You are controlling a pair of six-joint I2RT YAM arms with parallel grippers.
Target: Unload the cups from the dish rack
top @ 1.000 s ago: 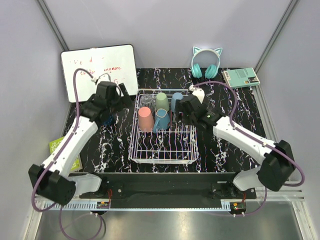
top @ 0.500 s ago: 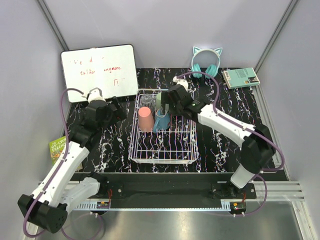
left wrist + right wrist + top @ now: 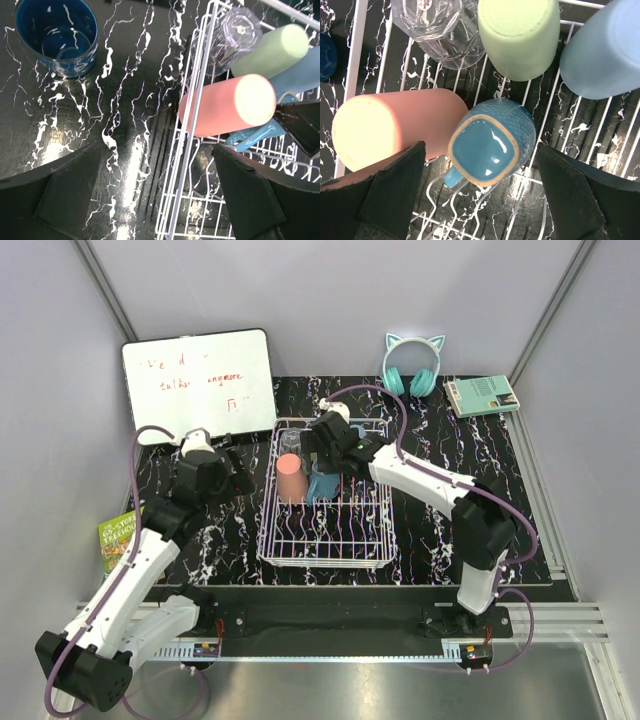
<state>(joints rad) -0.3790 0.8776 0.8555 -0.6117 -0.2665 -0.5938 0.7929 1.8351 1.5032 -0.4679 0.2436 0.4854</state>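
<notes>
Cups crowd the far end of the dish rack in the top view, the right pincer over them. From the left wrist, the left pincer is spread wide and empty over the rack's left wall, the dark navy mug upright on the table outside. From the right wrist, the right pincer gapes wide, holding nothing, above the bottom-up teal mug.
</notes>
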